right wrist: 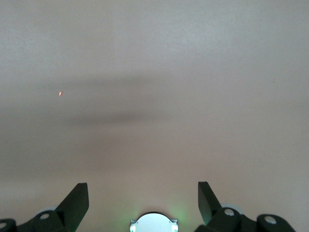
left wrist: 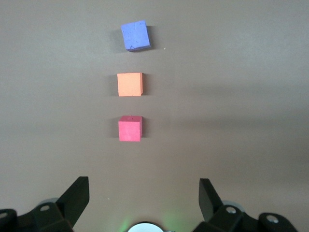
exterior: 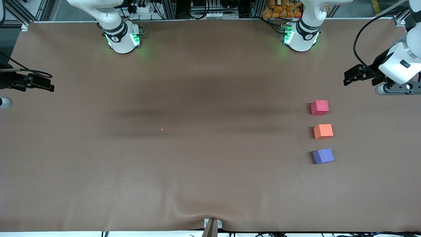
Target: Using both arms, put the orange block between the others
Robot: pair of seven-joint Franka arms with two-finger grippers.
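Three foam cubes sit in a line toward the left arm's end of the brown table (exterior: 197,164). The orange block (exterior: 323,131) lies between the red-pink cube (exterior: 319,107), farthest from the front camera, and the purple-blue cube (exterior: 323,156), nearest it; none touch.

The left gripper (exterior: 349,76) hangs high over the table top at that end, arm folded back, jaws wide apart and empty.

The right gripper (exterior: 46,85) waits over its own end, jaws wide, empty. A tiny orange speck (exterior: 161,129) lies mid-table.

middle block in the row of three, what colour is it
Orange block, clearest in the left wrist view.
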